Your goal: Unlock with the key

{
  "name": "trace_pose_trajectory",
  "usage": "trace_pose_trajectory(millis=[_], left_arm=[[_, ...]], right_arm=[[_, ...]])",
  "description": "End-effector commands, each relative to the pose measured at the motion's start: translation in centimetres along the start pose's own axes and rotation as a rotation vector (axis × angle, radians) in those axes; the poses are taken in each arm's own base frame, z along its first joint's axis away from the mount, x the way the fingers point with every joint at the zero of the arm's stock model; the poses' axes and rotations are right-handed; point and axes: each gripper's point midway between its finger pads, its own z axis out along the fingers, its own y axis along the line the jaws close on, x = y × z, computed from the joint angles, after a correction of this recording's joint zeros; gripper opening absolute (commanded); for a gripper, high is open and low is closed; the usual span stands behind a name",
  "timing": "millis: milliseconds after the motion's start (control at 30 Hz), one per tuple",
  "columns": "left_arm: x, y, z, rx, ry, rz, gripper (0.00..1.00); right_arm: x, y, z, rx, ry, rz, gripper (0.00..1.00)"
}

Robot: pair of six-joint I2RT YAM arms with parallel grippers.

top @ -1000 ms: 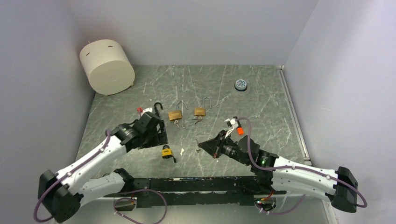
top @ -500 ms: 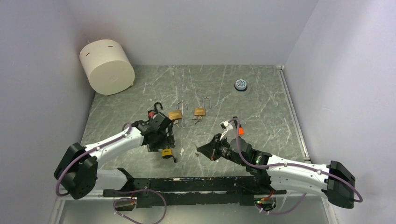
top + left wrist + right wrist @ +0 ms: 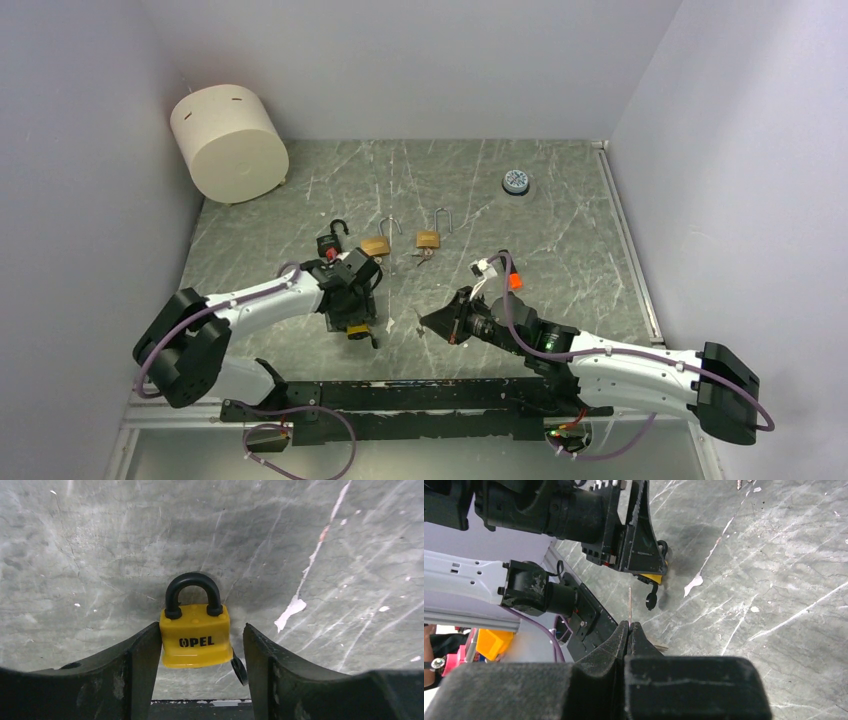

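A yellow padlock (image 3: 196,637) with a black shut shackle lies flat on the grey table (image 3: 560,250); a black flap hangs at its bottom corner. My left gripper (image 3: 201,626) straddles the padlock (image 3: 355,328), open: the left finger touches the body, while a gap remains at the right finger. My right gripper (image 3: 629,624) is shut on the key (image 3: 630,602), whose thin blade sticks out edge-on from the fingertips. It hovers right of the padlock (image 3: 651,577) and points at it. In the top view the right gripper (image 3: 427,320) sits about a hand's width from the left gripper (image 3: 353,318).
Two brass padlocks (image 3: 375,246) (image 3: 428,239) with open shackles and a dark padlock (image 3: 330,240) lie behind the left gripper. A white paper roll (image 3: 228,143) stands at the back left. A small blue-and-white disc (image 3: 515,181) lies at the back right. A black rail (image 3: 400,395) runs along the near edge.
My left arm has swung right and come down over the yellow padlock, and its jaws have narrowed around it. The right gripper has come down slightly, still shut.
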Motion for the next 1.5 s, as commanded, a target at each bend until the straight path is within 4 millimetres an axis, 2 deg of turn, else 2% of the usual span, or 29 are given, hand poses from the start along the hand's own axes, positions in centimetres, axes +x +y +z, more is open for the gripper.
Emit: trace_pose_trajectory(millis=[0, 100, 233, 300, 400, 467, 533, 633, 667, 767, 967, 1033, 1100, 1200, 1300, 1467], left_arm=[[0.5, 0.2, 0.5, -0.049, 0.001, -0.015, 0.61], [0.1, -1.0, 0.2, -0.03, -0.05, 0.057, 0.53], [-1.3, -3.1, -0.4, 0.035, -0.122, 0.142, 0.27], [-2.0, -5.3, -1.0, 0.129, -0.159, 0.205, 0.16], [-2.1, -8.4, -1.6, 0.28, -0.202, 0.349, 0.14], [-2.4, -9.0, -1.4, 0.295, -0.22, 0.41, 0.15], [-2.9, -8.8, -0.9, 0.245, -0.233, 0.451, 0.18], [-3.2, -8.7, 0.1, 0.195, -0.224, 0.522, 0.21], [-3.1, -8.8, 0.4, 0.193, -0.215, 0.549, 0.24], [-3.2, -8.6, 1.4, 0.143, -0.194, 0.587, 0.33], [-3.0, -8.1, 3.2, 0.051, -0.128, 0.64, 0.45], [-3.0, -8.4, 3.3, 0.042, -0.121, 0.653, 0.55], [-3.4, -8.9, 3.0, 0.037, -0.135, 0.656, 0.71], [-4.6, -9.6, 2.1, 0.033, -0.173, 0.644, 0.83], [-5.8, -10.7, 0.8, 0.044, -0.226, 0.63, 0.83], [-7.8, -11.9, -1.3, 0.054, -0.324, 0.593, 0.74]], right_arm=[[-1.5, 1.7, -0.1, -0.059, -0.052, 0.016, 0.0], [-1.5, 1.8, -0.2, -0.064, -0.046, 0.015, 0.0], [-1.6, 1.8, -0.2, -0.059, -0.046, 0.014, 0.0], [-1.7, 1.5, -0.3, -0.04, -0.05, 0.019, 0.0], [-1.8, 0.4, -0.4, 0.024, -0.059, 0.039, 0.0], [-1.8, -0.7, -0.5, 0.082, -0.067, 0.056, 0.0], [-1.8, -1.9, -0.7, 0.145, -0.076, 0.081, 0.0], [-1.9, -4.7, -1.6, 0.294, -0.108, 0.119, 0.0], [-1.7, -5.9, -2.0, 0.353, -0.11, 0.123, 0.0], [-1.5, -7.7, -3.0, 0.429, -0.135, 0.133, 0.0], [-1.4, -8.3, -3.8, 0.439, -0.148, 0.141, 0.0], [-1.4, -8.4, -3.9, 0.435, -0.152, 0.143, 0.0], [-1.4, -8.3, -4.0, 0.428, -0.157, 0.143, 0.0], [-1.6, -8.1, -4.0, 0.417, -0.16, 0.14, 0.0], [-1.6, -8.1, -4.0, 0.415, -0.158, 0.132, 0.0], [-1.6, -8.2, -4.0, 0.406, -0.165, 0.124, 0.0]])
